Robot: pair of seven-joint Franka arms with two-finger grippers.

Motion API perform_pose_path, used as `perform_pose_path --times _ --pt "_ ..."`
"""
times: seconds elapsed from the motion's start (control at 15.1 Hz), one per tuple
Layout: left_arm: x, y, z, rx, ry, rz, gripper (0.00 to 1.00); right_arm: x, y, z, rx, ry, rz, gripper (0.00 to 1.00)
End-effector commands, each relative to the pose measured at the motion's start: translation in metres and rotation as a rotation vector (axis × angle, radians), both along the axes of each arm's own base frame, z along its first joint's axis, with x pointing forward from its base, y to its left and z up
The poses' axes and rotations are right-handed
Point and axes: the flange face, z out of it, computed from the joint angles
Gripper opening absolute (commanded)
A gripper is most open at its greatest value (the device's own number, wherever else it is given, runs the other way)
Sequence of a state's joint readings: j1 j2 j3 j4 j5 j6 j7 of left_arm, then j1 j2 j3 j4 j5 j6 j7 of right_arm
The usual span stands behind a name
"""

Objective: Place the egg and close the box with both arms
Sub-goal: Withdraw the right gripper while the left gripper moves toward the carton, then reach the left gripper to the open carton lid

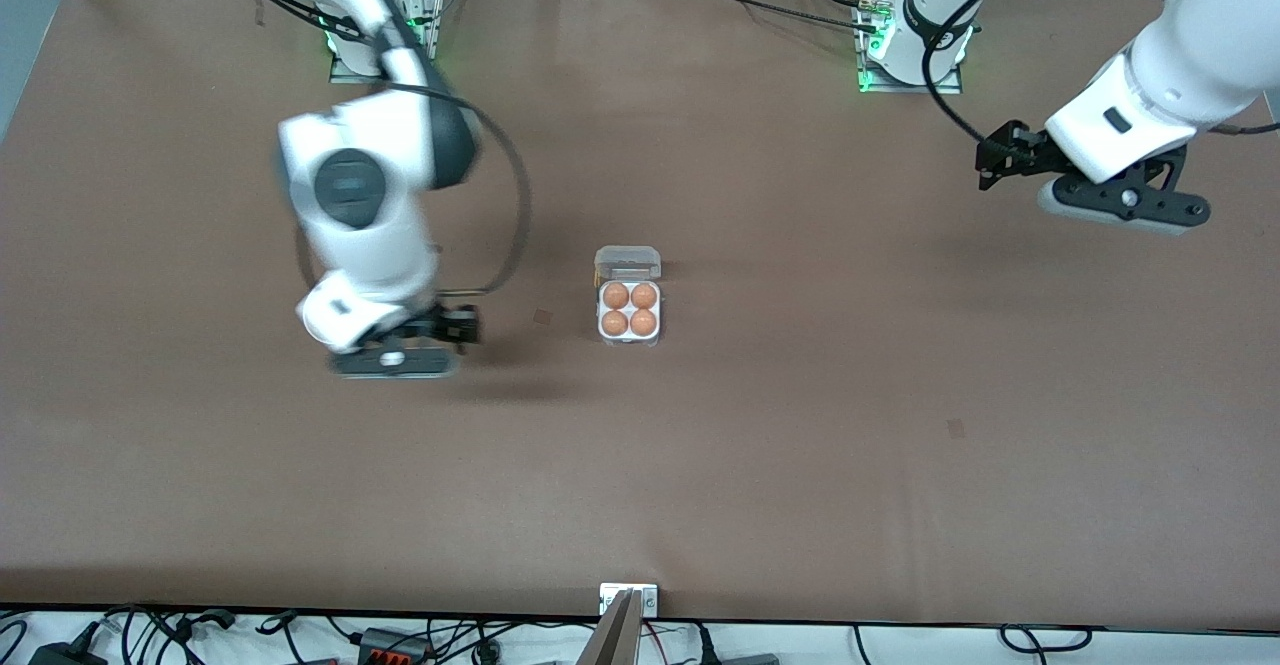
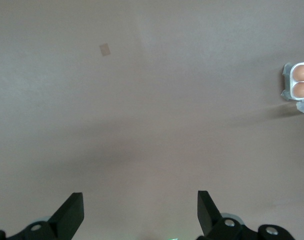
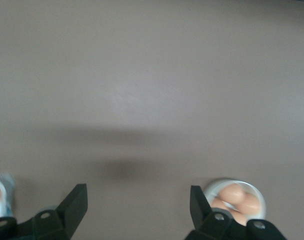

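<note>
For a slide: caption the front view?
Both tools open: right tool beside four-egg box, lid open; left tool moves.

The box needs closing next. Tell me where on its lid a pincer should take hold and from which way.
Probably take the clear lid by its free edge, farthest from the front camera, coming from above. It lies flung open, flat on the table, hinged to the box beside the four eggs.

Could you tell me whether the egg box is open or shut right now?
Open: the box shows four eggs uncovered, its clear lid folded back toward the arms' bases.
</note>
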State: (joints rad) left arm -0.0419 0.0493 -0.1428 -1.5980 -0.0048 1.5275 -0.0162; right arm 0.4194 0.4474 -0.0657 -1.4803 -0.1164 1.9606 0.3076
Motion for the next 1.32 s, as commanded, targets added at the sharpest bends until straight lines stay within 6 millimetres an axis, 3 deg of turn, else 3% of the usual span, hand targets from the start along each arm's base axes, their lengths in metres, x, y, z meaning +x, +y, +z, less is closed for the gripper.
perform_pose_path --times 0.0,0.2,0.33,0.4,0.53,0.66,0.79,0.99,1.25 --pt "0.014 0.01 -0.017 0.022 0.039 0.013 1.0 -0.012 -0.058 0.029 0.036 0.114 0.049 0.92" --pt "0.02 0.026 -0.038 0.002 0.097 -0.042 1.0 -0.024 -0.129 0.051 0.036 0.162 0.076 0.92" --pt "0.021 0.019 -0.045 -0.002 0.117 -0.078 0.45 -0.029 -0.17 0.061 0.041 0.196 0.083 1.0" --pt "0.018 0.015 -0.046 0.002 0.134 -0.07 0.26 -0.036 -0.185 0.066 0.042 0.224 0.066 1.0" --pt "0.013 0.004 -0.049 0.001 0.168 -0.082 0.09 -0.045 -0.218 0.067 0.047 0.245 0.016 1.0" --pt "0.012 -0.003 -0.049 -0.032 0.175 -0.075 0.02 -0.053 -0.245 0.073 0.053 0.239 -0.027 1.0" --pt "0.011 -0.022 -0.059 -0.069 0.202 -0.045 0.01 -0.055 -0.25 0.088 0.065 0.203 -0.034 1.0" --pt "0.007 -0.076 -0.077 -0.072 0.216 -0.059 0.01 -0.05 -0.272 0.095 0.106 0.15 -0.08 1.0" --pt "0.004 -0.158 -0.107 -0.116 0.201 0.11 0.01 -0.05 -0.272 0.115 0.155 0.072 -0.035 1.0"
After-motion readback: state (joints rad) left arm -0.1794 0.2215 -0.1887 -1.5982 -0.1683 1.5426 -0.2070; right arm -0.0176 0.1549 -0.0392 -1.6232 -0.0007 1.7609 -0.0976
